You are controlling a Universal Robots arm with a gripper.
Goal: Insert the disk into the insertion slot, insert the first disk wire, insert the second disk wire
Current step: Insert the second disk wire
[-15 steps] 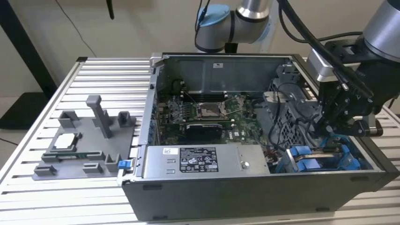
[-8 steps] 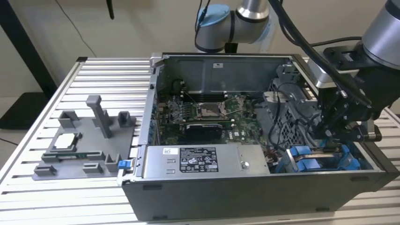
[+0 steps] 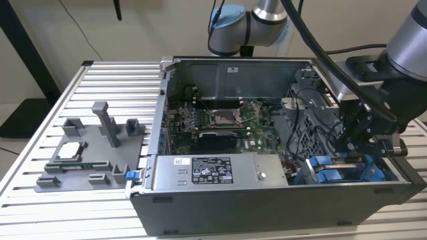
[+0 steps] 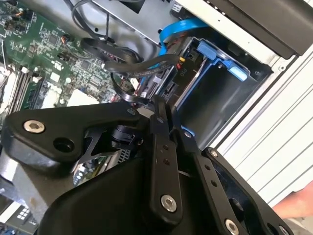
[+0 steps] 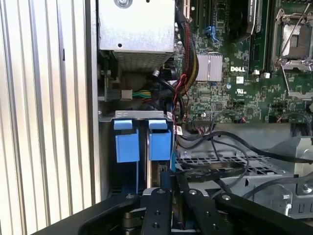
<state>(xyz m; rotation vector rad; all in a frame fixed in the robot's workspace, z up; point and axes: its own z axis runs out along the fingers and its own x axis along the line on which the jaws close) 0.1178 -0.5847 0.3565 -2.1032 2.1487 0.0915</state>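
Nearest the exterior view's camera, the open computer case [image 3: 267,210] stands on the ribbed metal worktop [image 3: 40,210], its dark front wall towards the lens, with the grey power supply box [image 3: 213,172] lying along that front edge. At the front corner towards the exterior view's right, the hand [image 3: 363,150] reaches down into the case over the blue carriers. In the first wrist view the disk [image 5: 157,169], edge-on in its blue carrier, stands seated in the insertion slot [image 5: 139,115], just beside a second blue carrier [image 5: 126,144]. The hand's two black fingers [image 5: 157,205] are drawn close together directly over the disk's edge; in the second wrist view their tips [image 4: 160,110] pinch near a black cable connector [image 4: 146,90] at the disk's end, though I cannot tell for certain whether they actually grip it. A bright blue cable [image 4: 178,29] curves over the bay there. Farther in lies the green motherboard [image 3: 220,122] with its square socket, and on the worktop to the exterior view's left, close beside the case, a grey fixture tray [image 3: 87,160].
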